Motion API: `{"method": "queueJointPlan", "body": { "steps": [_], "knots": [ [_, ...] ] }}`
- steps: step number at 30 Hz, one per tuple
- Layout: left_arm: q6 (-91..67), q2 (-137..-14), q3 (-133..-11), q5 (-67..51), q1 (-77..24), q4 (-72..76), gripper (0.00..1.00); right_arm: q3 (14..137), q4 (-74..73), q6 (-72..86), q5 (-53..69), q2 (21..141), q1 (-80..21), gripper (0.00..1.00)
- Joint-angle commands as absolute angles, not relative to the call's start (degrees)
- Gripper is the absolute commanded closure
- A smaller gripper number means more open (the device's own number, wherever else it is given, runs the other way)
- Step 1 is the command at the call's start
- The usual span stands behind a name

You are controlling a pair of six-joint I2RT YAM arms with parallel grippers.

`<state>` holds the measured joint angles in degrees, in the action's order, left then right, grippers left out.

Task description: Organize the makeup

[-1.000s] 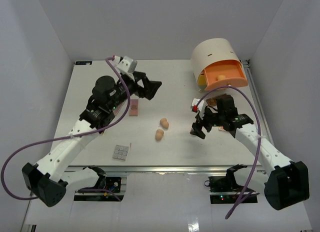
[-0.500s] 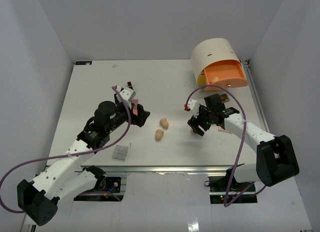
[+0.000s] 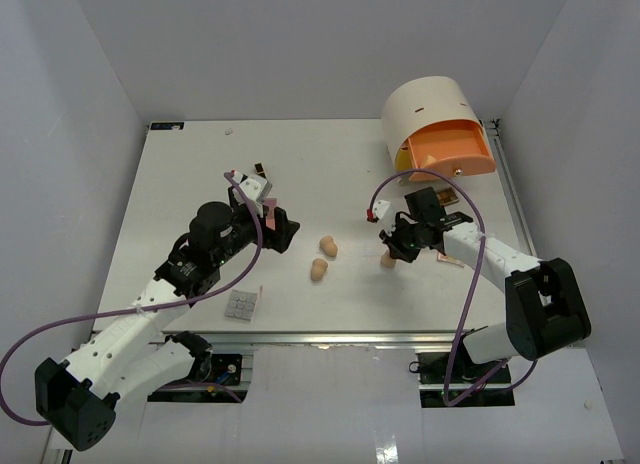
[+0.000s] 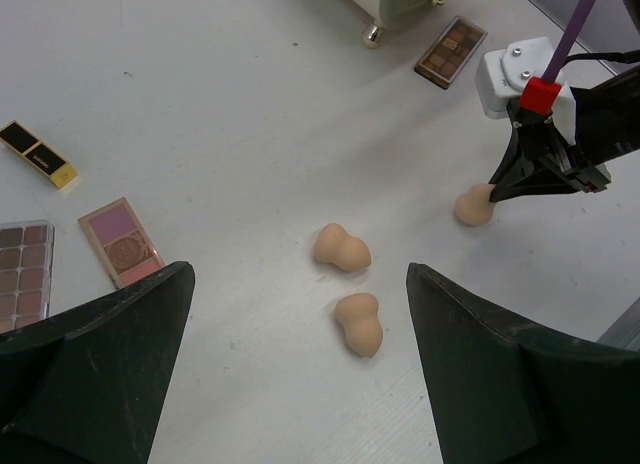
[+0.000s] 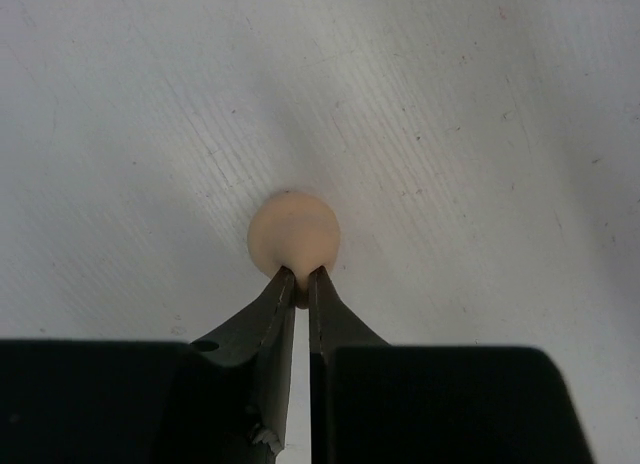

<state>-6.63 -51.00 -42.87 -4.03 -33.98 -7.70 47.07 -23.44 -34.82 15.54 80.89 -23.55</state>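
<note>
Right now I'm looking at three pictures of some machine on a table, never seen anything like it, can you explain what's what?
These are two robot arms bolted to a white table. One picture looks down from above; the other two come from cameras on each wrist. The right gripper is pinched shut on a tan sponge; the left gripper is open and empty. Lying loose: two more sponges, a pink palette, a brown palette, a grey palette, a lipstick. The round drawer unit has its orange drawer open.
</note>
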Motion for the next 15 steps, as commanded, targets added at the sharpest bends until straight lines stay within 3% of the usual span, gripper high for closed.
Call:
{"method": "queueJointPlan", "body": {
  "steps": [1,15],
  "knots": [
    [-6.28,-50.96,-43.15,-4.31,-34.01,-7.26,0.02,49.54,-22.57,-35.54,19.23,78.39,-23.55,0.92],
    [-6.33,-51.42,-43.33,-6.22,-34.01,-7.37,0.02,71.54,-24.73,-31.08,29.14,66.81,-9.60,0.92]
  ]
}}
